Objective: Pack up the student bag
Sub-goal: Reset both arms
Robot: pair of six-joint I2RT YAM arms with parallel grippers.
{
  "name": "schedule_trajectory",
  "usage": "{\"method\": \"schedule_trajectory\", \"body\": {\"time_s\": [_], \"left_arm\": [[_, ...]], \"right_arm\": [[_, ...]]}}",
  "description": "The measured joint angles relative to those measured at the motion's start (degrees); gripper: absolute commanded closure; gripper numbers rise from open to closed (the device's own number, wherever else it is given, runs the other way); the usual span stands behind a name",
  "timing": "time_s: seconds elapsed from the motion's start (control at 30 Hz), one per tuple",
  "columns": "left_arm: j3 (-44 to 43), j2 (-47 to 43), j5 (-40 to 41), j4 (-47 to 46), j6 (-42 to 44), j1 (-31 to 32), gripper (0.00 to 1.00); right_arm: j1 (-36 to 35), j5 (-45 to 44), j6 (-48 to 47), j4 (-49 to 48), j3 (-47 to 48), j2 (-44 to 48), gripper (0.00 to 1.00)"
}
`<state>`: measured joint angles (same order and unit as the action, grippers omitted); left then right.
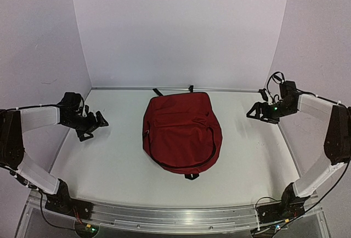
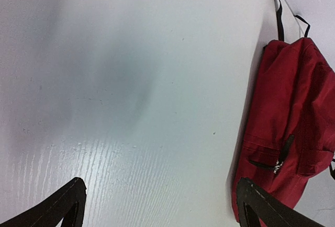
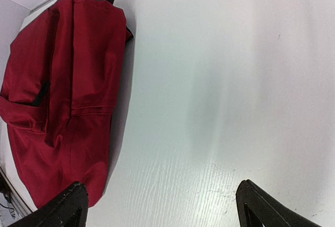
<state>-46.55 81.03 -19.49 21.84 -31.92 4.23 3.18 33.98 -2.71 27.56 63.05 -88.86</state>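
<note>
The left gripper (image 2: 159,185) has its two dark fingers (image 2: 63,206) spread wide with nothing between them but bare white table (image 2: 131,80); in the overhead view it (image 1: 94,127) hangs above the table's left side, pointing inward, well apart from anything. The right gripper (image 3: 161,185) stands just as wide, its fingers (image 3: 261,208) empty over plain tabletop, and from above it (image 1: 253,112) sits over the right side near the wall, also pointing inward. Between the two arms, the student bag (image 1: 181,131) lies flat in the middle of the table, dark red, its top end toward the back wall and its rounded end toward the arm bases, touched by neither gripper. A black strap (image 1: 211,150) curves along its right and near edge, and short black strap ends poke out at the far end. The left wrist camera sees the bag (image 2: 293,122) at its right edge; the right wrist camera sees it (image 3: 57,91) at its left
</note>
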Motion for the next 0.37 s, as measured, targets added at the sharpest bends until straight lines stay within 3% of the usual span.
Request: {"method": "schedule_trajectory", "body": {"time_s": [0.37], "left_arm": [[1.7,-0.2,3.4,-1.4,-0.1,0.0,0.00]], "right_arm": [[0.0,-0.1,-1.6,-0.1,-1.1,-1.9,0.02]]}}
